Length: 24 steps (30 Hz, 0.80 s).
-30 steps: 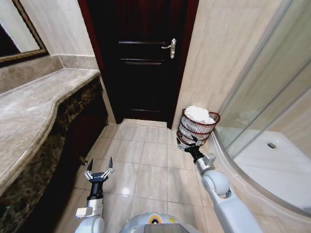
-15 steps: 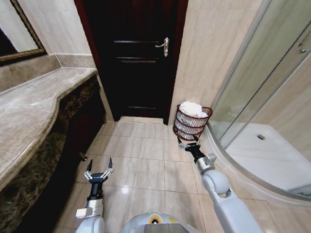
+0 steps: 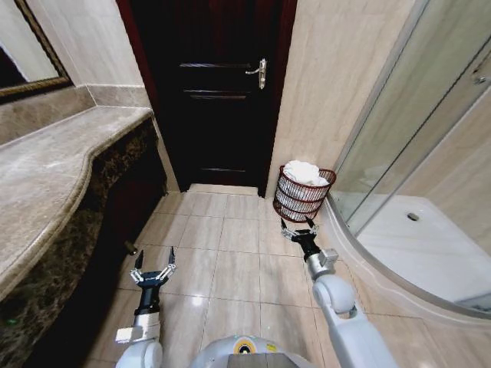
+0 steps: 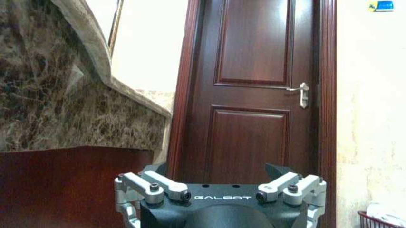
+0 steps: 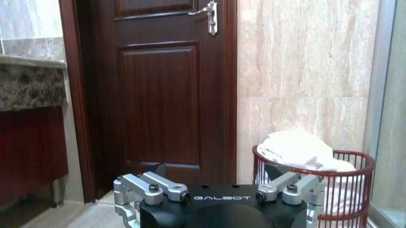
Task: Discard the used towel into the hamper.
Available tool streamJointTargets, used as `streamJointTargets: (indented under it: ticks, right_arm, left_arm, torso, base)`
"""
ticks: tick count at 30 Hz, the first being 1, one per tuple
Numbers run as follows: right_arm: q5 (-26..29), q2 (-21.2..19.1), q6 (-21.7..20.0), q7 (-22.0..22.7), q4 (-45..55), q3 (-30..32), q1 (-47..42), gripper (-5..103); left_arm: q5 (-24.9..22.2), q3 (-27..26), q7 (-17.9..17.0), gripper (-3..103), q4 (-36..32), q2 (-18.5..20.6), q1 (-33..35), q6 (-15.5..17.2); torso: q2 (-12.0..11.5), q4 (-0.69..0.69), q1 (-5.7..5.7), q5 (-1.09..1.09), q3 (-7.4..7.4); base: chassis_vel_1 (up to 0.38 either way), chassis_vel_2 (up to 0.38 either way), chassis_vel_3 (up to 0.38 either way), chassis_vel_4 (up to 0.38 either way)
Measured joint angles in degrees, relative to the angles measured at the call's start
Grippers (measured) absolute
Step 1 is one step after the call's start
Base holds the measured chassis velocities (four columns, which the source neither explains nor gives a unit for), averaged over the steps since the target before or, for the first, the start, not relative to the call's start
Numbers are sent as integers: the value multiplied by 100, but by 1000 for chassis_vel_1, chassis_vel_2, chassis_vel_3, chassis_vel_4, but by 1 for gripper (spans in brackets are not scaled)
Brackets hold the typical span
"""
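The hamper (image 3: 304, 195) is a small round reddish-brown wire basket standing on the floor against the tiled wall, right of the door. A white towel (image 3: 304, 172) lies piled in its top, above the rim. In the right wrist view the hamper (image 5: 345, 190) and the towel (image 5: 298, 149) are close ahead. My right gripper (image 3: 298, 227) hangs open and empty just in front of the hamper's base. My left gripper (image 3: 153, 263) is open and empty, low over the floor tiles beside the counter.
A dark wooden door (image 3: 219, 92) with a metal handle (image 3: 258, 71) is shut straight ahead. A marble counter (image 3: 54, 169) runs along the left. A curved glass shower enclosure (image 3: 414, 153) with a raised base fills the right. Tiled floor (image 3: 230, 253) lies between them.
The view shifted over the last second, so the camera moved. The right gripper has stayed in place by the hamper. The left gripper sits at about the same place in view. The towel stays in the hamper.
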Motion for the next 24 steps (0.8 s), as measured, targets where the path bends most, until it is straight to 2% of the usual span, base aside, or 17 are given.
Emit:
streamJointTargets:
  ticks: [11,15,18,19,21,22,24]
  right_arm:
    - [-19,36,4,32,-115,76,112,100]
    - [-87,66,36,51,-155,105,123,100]
    - [-2,-79,-95,110,80,183,17,100]
    - [-2,-79,-95,110,80,183,17,100]
    - [13,-170,-127,42,199,315,-27,100]
    - [13,-170,-127,42,199,315,-27,100]
    - [36,-171,-114,-18,248,480,-85,100]
  left_arm:
    - [75,64,14,100,105,31,-175,150]
    - [-39,63,94,100,136,75,-182,202]
    - [-367,-17,57,100,-152,303,-23,623]
    - [-367,-17,57,100,-152,303,-23,623]
    - [-571,-199,26,100,-344,672,7,995]
    - [-571,-199,26,100,-344,672,7,995]
    - [-884,-411,87,100,-510,1123,-1,1429]
  torso:
    - [0,-1,0,0,0]
    - [0,-2,0,0,0]
    - [0,1,-1,-1,0]
    - [0,1,-1,-1,0]
    - [0,1,-1,0,0]
    - [0,1,-1,0,0]
    - [0,-1,-1,-1,0]
  base:
    - [-13,-14,-16,-14]
    - [0,0,0,0]
    - [0,0,0,0]
    - [0,0,0,0]
    - [0,0,0,0]
    - [0,0,0,0]
    - [0,0,0,0]
